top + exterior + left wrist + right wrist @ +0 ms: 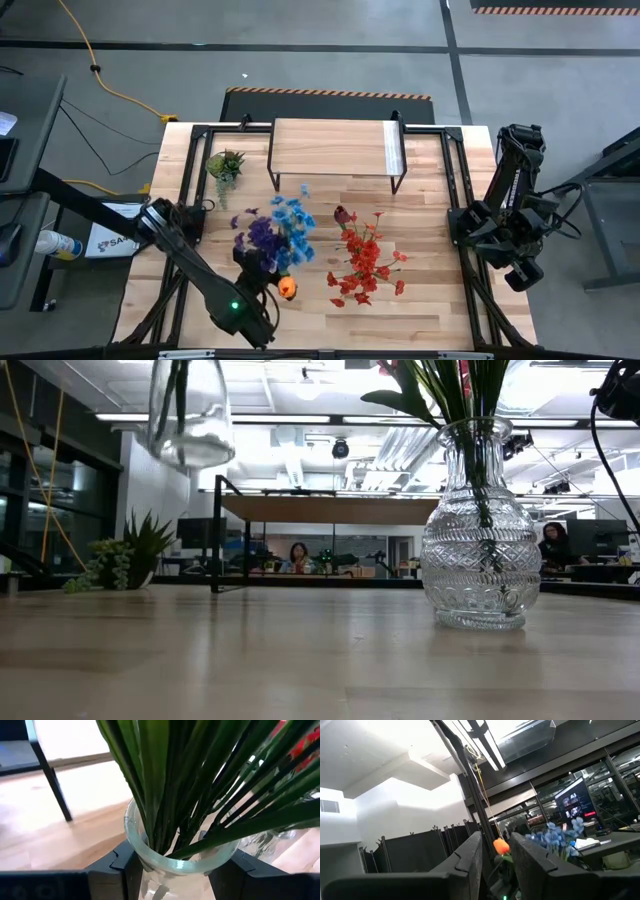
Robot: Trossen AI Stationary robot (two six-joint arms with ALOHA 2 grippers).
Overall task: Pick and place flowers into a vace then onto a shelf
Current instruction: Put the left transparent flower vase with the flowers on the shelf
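slippage is the main risk: the left gripper (177, 865) is clenched on the neck of a clear glass vase (175, 857) that hangs above the table (430, 310), and smooth glass under a top-heavy bunch could tilt or slide out, or the base could clip the edge of the shelf (335, 148) on the way over. the blue and purple flowers (275, 232), with one orange bloom (288, 288), sit in that lifted vase near the table's front left; their long green stems (200, 785) crowd the mouth. a second patterned vase (480, 550) stands on the table holding the red flowers (365, 262), right of centre. the shelf waits at the far edge, bare. the right gripper (495, 865) is parked at the right side, pointing upward, fingers apart and holding nothing.
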